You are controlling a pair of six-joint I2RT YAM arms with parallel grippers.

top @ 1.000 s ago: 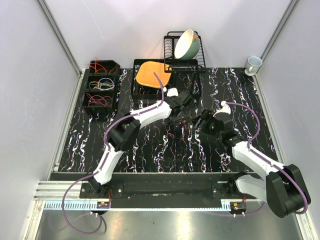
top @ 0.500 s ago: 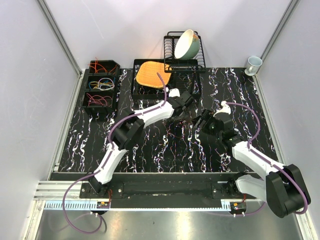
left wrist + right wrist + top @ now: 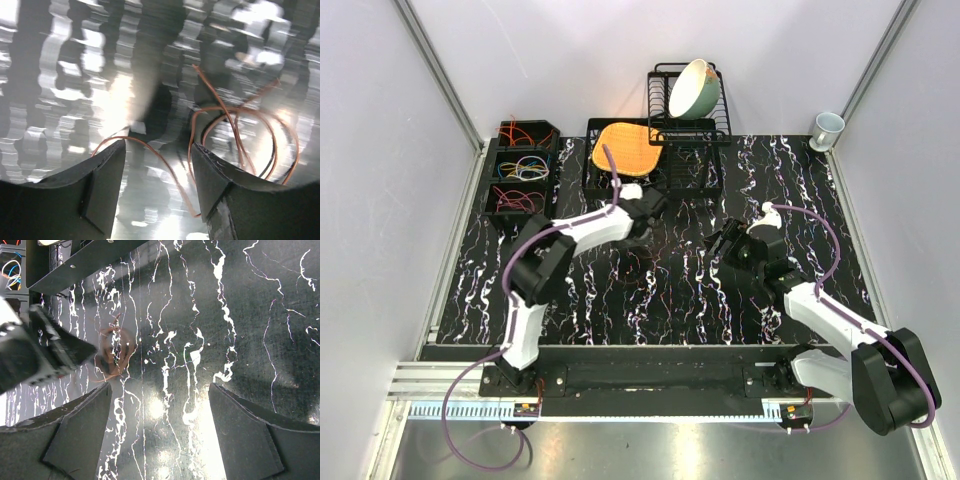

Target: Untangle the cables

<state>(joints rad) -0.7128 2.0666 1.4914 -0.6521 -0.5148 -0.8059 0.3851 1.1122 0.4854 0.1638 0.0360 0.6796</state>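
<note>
So the left gripper (image 3: 159, 150) is down low over the black marbled table (image 3: 470, 270). Its jaws are apart with a clear gap and clamped on nothing. In its wrist view one thin orange strand runs across the gap between the fingers. The rest of the orange wire tangle (image 3: 114, 351) loops off toward the right of that frame. The picture's pretty smeared, so I can't say if a finger is touching the strand or just hanging above it.

The right gripper (image 3: 160, 390) is spread wide with nothing in it, sitting well apart from the tangle. From its camera the bundle is left of centre, just beside the left gripper's tip. In the overhead the wires are only faint reddish scribbles near the middle of the table, close to the left gripper.

My read is that this is the pick-one-strand step. A few tips:
- Get a single wire in the gap, not the crossing loops on the right.
- Close near a free end rather than mid-loop, or the whole knot will probably lift with it.
- Raise it slowly and watch whether the rest drags.
- The right gripper could pin the bundle so the strand slides out clean.

Going by the sorted wires in the black bins (image 3: 523, 168) at the upper left of the overhead, I'd guess that's where it ends up.
</note>
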